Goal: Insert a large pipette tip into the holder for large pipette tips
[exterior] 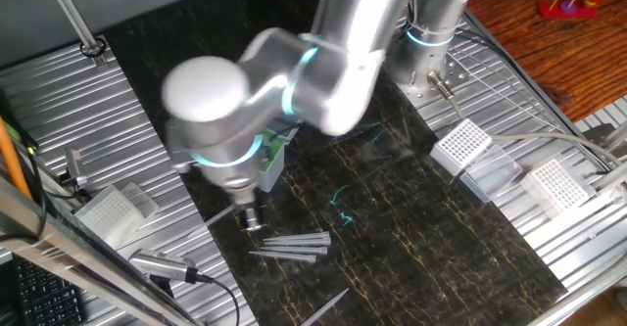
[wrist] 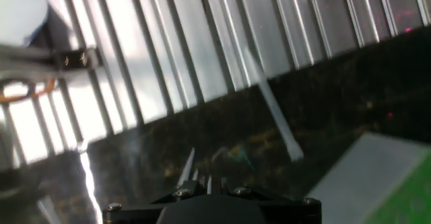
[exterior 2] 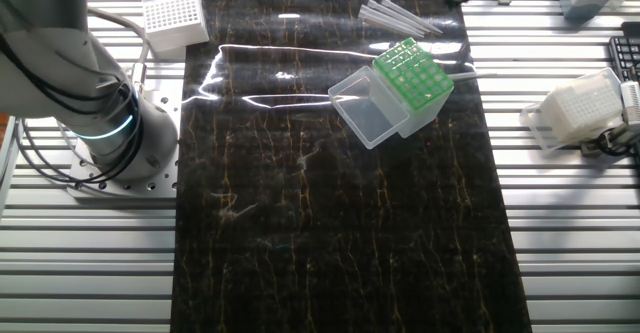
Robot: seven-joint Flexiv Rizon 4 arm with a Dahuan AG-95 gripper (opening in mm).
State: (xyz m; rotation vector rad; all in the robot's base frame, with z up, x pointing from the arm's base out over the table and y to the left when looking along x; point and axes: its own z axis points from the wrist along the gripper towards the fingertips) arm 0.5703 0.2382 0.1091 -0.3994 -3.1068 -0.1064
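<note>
- At the far left of one fixed view a white grid-topped rack (exterior: 106,211) with a clear lid sits on the ribbed aluminium table (exterior: 59,111); it is blurred and its holes cannot be counted.
- The silver arm (exterior: 294,76) fills the upper middle of that view, smooth and rounded with glowing teal rings at its joints, and it hides most of what lies behind it.
- The hand (exterior: 252,215) hangs low under the big round joint, left of centre, well above the dark marbled mat (exterior: 411,238). Its fingers are small and smeared here, and the hand view shows only a dark edge along the bottom, so I cannot tell whether it is open, closed or gripping anything.
- The holder for large pipette tips (exterior: 273,156) shows only as a green sliver beside the wrist in this view. In the other fixed view the holder (exterior 2: 410,85) is plain: a pale translucent box, tilted, in the upper right of the mat, with a green perforated top and its clear lid swung open to the lower left.
- A loose bundle of large pipette tips (exterior: 294,245) lies on the mat just right of the hand: long, tapered, grey-white.
- One more tip (exterior: 323,307) lies alone near the bottom edge.
- At the right, two further white racks (exterior: 460,147) stand on the table, well apart from the holder.
</note>
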